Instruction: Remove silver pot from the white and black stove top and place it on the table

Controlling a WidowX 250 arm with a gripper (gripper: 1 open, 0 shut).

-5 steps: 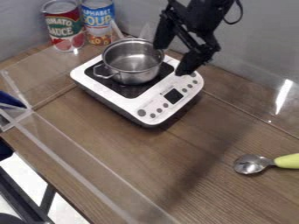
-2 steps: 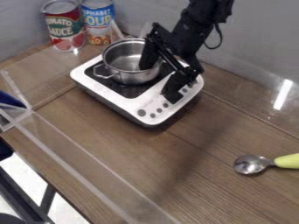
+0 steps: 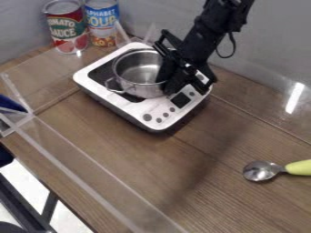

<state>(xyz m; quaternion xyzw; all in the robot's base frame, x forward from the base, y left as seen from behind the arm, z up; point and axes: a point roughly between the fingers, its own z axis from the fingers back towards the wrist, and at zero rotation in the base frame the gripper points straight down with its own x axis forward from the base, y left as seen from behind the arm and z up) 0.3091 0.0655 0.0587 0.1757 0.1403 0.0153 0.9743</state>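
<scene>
The silver pot (image 3: 136,73) sits on the black surface of the white stove top (image 3: 116,103) at the back of the brown table (image 3: 195,177). It looks slightly tilted and lies toward the cooker's front. My gripper (image 3: 174,73) comes down from the upper right and its black fingers are shut on the pot's right rim. One finger reaches inside the pot, and the other stands outside over the button panel (image 3: 183,98).
Two labelled food cans (image 3: 67,25) (image 3: 104,20) stand behind the stove at the back left. A spoon with a yellow-green handle (image 3: 277,170) lies at the right. Clear plastic barriers (image 3: 67,164) run along the table's edges. A blue object (image 3: 10,118) sits at the left edge.
My gripper came down beside the pot and went from wide open to shut on its right rim. The pot shifted a little toward the front of the stove top.
</scene>
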